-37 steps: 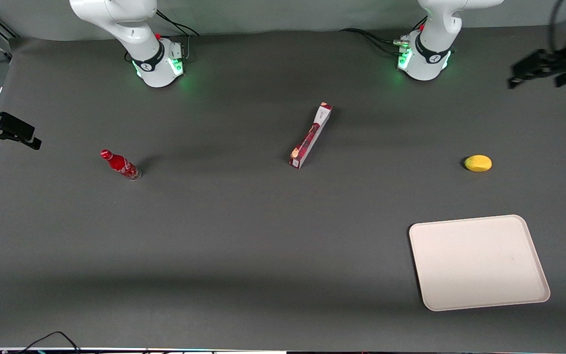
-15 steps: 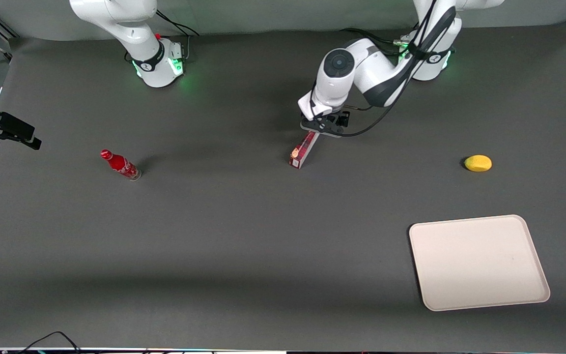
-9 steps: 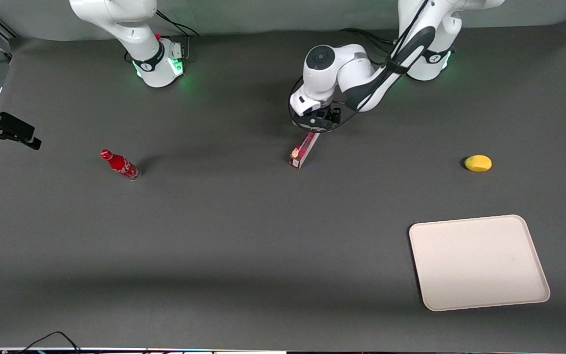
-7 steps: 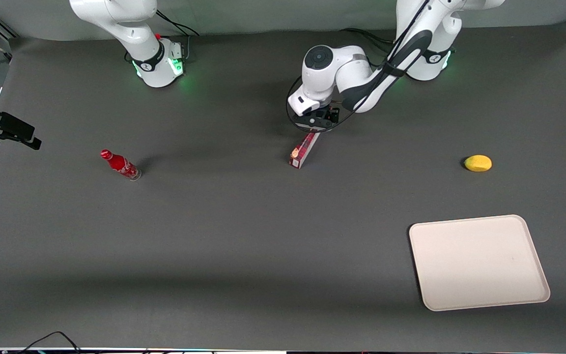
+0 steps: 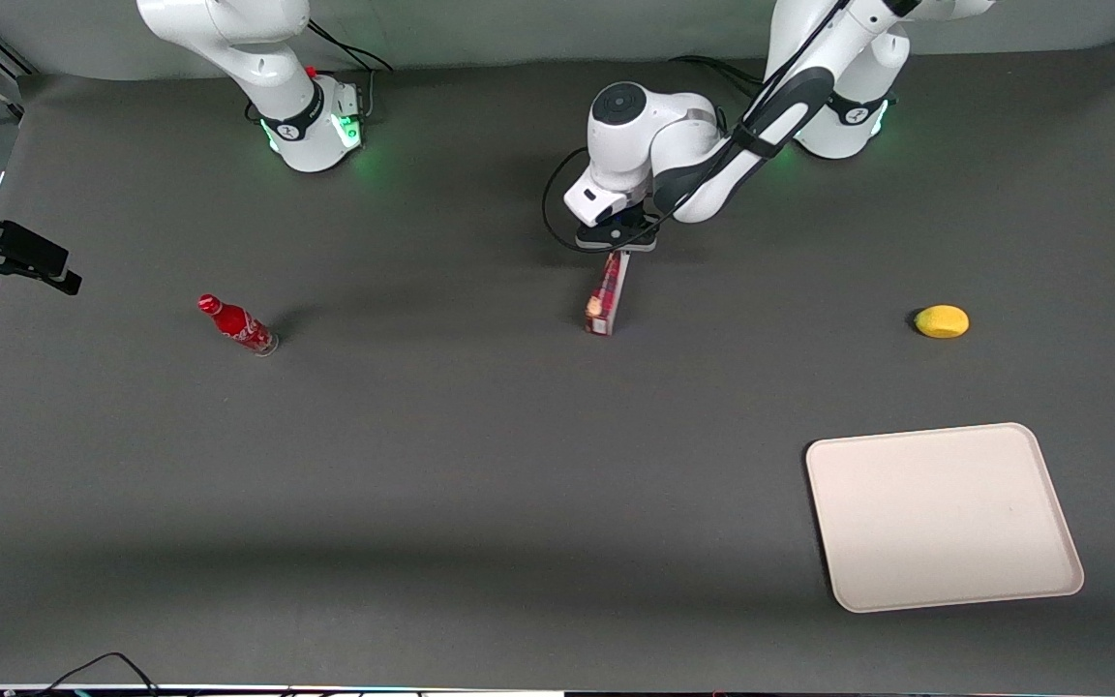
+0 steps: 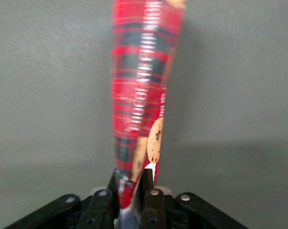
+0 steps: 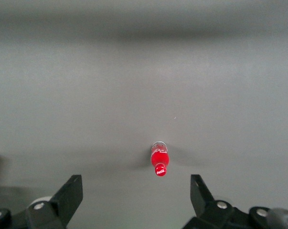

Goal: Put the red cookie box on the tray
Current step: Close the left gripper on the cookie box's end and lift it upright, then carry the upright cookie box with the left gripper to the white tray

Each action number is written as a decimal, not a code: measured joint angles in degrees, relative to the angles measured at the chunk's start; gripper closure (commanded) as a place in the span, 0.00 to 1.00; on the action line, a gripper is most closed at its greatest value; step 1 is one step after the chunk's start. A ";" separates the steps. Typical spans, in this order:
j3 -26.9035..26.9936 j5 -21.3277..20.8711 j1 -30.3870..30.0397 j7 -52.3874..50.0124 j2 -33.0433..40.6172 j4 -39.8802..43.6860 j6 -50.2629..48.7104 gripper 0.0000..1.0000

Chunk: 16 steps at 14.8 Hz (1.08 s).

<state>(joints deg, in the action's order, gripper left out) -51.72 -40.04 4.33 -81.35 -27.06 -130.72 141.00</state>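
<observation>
Covering the whole working area is a dark grey table (image 5: pixel 480 465). Next in size, the tray (image 5: pixel 945 518) lies flat on it toward the working arm's end, nearer the front camera than anything else, with nothing on it. The left arm (image 5: pixel 712 155) reaches in over the middle of the table, wrist pointing down.

The red cookie box (image 5: pixel 606 295) is near the middle of the table, well apart from the tray, seen thin edge-on in the front view. Its end farther from the front camera sits under the gripper (image 5: pixel 618 242); whether its lower end touches the table cannot be told. In the left wrist view the red cookie box (image 6: pixel 141 90) runs away from the gripper (image 6: pixel 134 193), plaid print and a cookie picture showing, somewhat blurred. The fingers (image 6: pixel 153 200) are closed to a narrow gap with the end of the box pinched between them.

A yellow lemon-like fruit (image 5: pixel 942 320) rests on the table toward the working arm's end, farther from the front camera than the tray. A small red bottle (image 5: pixel 236 324) stands toward the parked arm's end, also visible in the right wrist view (image 7: pixel 159 160).
</observation>
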 measured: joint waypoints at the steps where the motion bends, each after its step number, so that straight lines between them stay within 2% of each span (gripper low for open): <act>1: 0.05 -0.02 -0.02 -1.61 -0.01 0.57 -0.21 1.00; 4: 0.16 0.12 -0.21 -4.29 0.21 3.22 -4.21 1.00; 6: -0.02 1.92 -0.31 -5.00 0.68 5.44 -6.73 1.00; 8: -0.57 7.34 -0.40 -5.23 1.86 9.28 -10.55 1.00; 11: -1.03 15.62 -0.55 -4.32 4.97 19.14 -22.65 1.00; 14: 0.16 19.16 -1.16 -3.74 8.98 31.51 -38.25 1.00; 16: 3.74 20.65 -1.51 -2.42 11.10 38.47 -46.83 1.00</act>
<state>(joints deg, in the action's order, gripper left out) -47.99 -19.39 2.82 -83.77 -15.96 -92.25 94.17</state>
